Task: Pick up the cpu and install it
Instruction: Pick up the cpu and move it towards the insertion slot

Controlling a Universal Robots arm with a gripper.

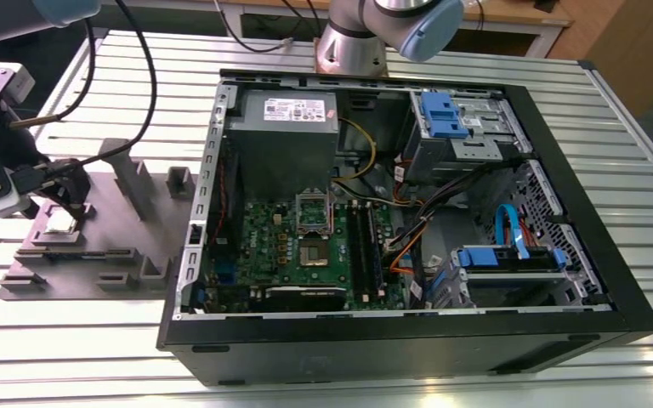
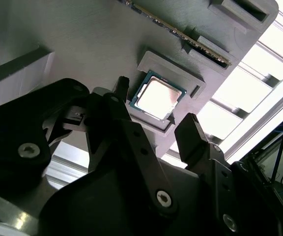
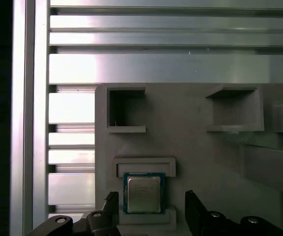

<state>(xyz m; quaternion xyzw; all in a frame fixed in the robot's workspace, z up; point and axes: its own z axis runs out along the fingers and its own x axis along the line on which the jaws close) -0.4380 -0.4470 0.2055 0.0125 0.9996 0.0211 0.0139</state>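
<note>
The cpu (image 1: 62,223) is a small square chip with a silvery top, lying in a recess of the grey fixture plate (image 1: 122,217) at the exterior view's left. In both wrist views the cpu (image 2: 157,96) (image 3: 143,192) lies flat in its raised frame. My gripper (image 1: 64,206) (image 2: 155,102) (image 3: 150,200) hangs just above it, open, with one black finger (image 2: 123,86) on one side of the chip and the other finger (image 2: 189,129) on the opposite side. Neither finger touches the chip. The motherboard socket (image 1: 313,252) sits in the open computer case (image 1: 553,170).
Inside the case are a grey power-supply box (image 1: 286,140), black memory slots (image 1: 360,246), cables and blue drive cages (image 1: 451,115). The fixture plate carries upright posts (image 1: 122,166), empty pockets (image 3: 126,110) and a memory stick (image 2: 181,34). A slatted aluminium table (image 1: 77,340) lies underneath.
</note>
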